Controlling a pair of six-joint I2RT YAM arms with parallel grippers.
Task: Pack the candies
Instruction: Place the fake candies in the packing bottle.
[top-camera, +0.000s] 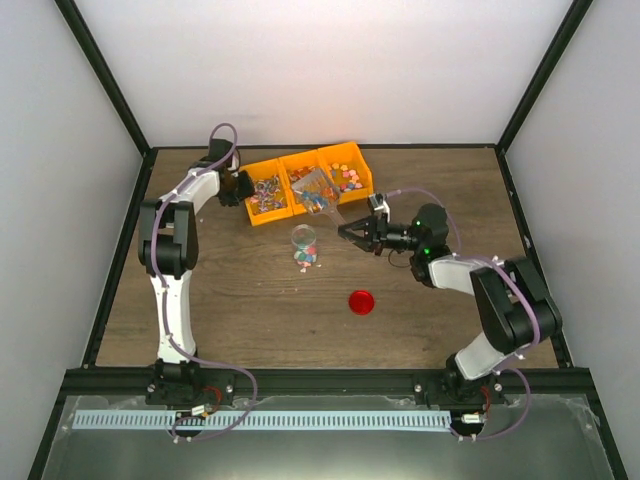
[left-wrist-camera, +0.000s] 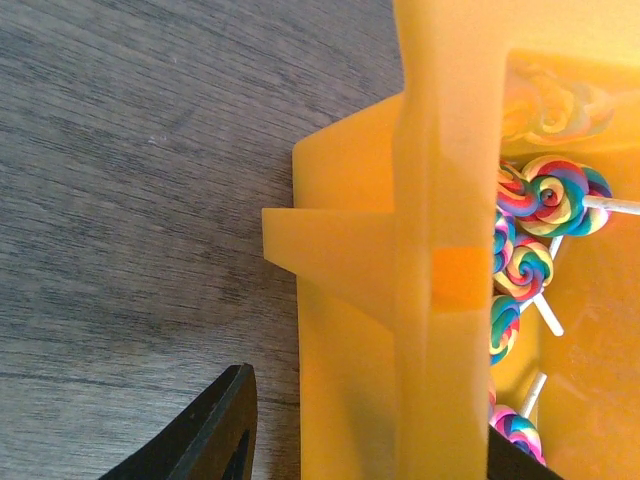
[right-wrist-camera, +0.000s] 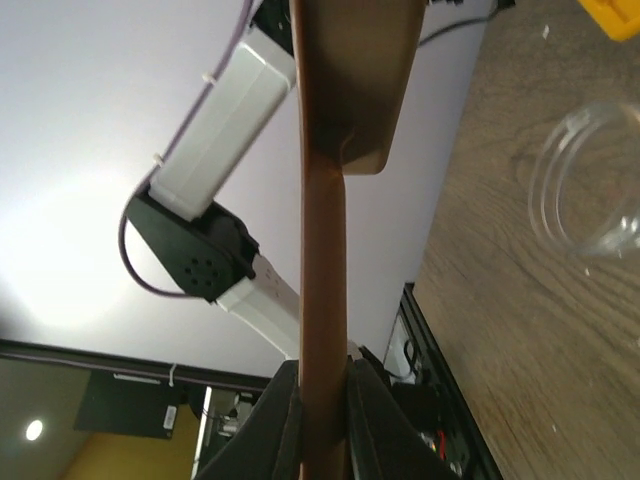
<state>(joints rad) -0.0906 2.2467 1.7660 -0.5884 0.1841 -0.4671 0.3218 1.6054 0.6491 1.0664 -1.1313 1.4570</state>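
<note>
Brown scoop (right-wrist-camera: 322, 250) runs straight out from the shut right jaws; left jaws part-open astride bin wall (left-wrist-camera: 440, 200).

The table (top-camera: 220, 310) is matt wood-grain, bins (top-camera: 270, 216) smooth orange plastic, jar (top-camera: 303, 237) clear plastic, scoop (right-wrist-camera: 322, 250) brown plastic.

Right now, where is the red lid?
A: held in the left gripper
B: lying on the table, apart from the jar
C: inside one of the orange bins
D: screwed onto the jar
B: the top view shows the red lid lying flat on the table, nearer the arm bases than the clear jar and not touching it.
</note>
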